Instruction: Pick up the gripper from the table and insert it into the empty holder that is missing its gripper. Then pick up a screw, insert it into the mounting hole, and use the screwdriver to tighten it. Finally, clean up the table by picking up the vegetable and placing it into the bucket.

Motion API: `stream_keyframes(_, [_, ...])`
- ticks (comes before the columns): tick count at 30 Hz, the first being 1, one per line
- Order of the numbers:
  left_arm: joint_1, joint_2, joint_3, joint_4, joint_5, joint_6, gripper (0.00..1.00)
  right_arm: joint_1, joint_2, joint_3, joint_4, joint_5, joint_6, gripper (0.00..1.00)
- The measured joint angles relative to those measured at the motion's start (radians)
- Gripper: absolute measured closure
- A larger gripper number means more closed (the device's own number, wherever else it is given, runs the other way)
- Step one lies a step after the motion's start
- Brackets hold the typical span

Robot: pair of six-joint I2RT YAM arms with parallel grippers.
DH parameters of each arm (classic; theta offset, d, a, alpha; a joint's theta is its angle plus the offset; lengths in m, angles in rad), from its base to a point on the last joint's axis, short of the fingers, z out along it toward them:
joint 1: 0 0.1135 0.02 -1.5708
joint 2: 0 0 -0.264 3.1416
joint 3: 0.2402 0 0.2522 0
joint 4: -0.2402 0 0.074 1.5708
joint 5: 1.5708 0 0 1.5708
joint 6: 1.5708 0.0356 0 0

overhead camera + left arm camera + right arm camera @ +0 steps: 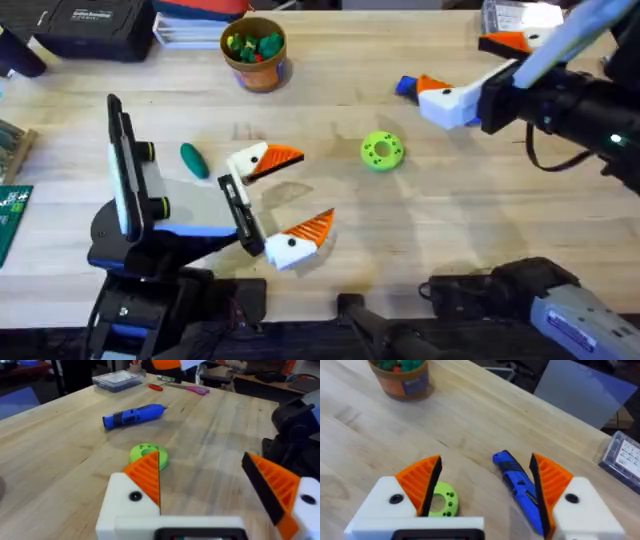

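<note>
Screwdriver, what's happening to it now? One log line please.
right hand: open at screwdriver | left hand: open, empty | vegetable: on table

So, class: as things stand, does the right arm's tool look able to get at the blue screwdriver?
Probably yes. The right tool is open, and the screwdriver lies on the bare table between its fingers. The green ring sits off to one side and blocks nothing.
</note>
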Motion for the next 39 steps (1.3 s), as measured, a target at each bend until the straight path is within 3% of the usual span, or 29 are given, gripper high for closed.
stream_keyframes(5, [0.0,0.0,0.002,0.033,-0.059,-0.06,0.016,0.0,-0.035,0.0,-0.001,-0.021,0.013,0.008])
stream_keyframes(9, [0.0,0.002,0.073,-0.107,-0.152,-0.13,0.015,0.0,-0.035,0.0,-0.003,-0.029,0.025,0.007])
stream_keyframes(13, [0.0,0.059,0.252,-0.318,-0.271,-0.138,0.015,0.0,-0.035,0.0,-0.004,-0.031,0.031,0.007])
stream_keyframes(21, [0.0,0.43,0.691,-0.744,-0.6,-0.11,0.015,0.0,-0.035,0.0,-0.004,-0.031,0.039,0.007])
stream_keyframes(24, [0.0,0.604,0.819,-0.793,-0.694,-0.094,0.015,0.0,-0.035,0.0,-0.004,-0.031,0.039,0.007])
stream_keyframes(27, [0.0,0.738,0.9,-0.799,-0.723,-0.098,0.016,0.0,-0.035,0.0,-0.004,-0.031,0.039,0.007])
stream_keyframes(31, [0.001,0.843,0.924,-0.812,-0.755,-0.119,0.015,0.0,-0.035,0.0,-0.004,-0.031,0.039,0.007])
stream_keyframes(33, [0.013,0.881,0.925,-0.841,-0.806,-0.168,0.015,0.0,-0.035,0.0,-0.004,-0.031,0.039,0.007])
stream_keyframes(39, [0.142,1.01,0.925,-0.917,-0.914,-0.292,0.015,0.0,-0.035,0.0,-0.004,-0.031,0.039,0.007])
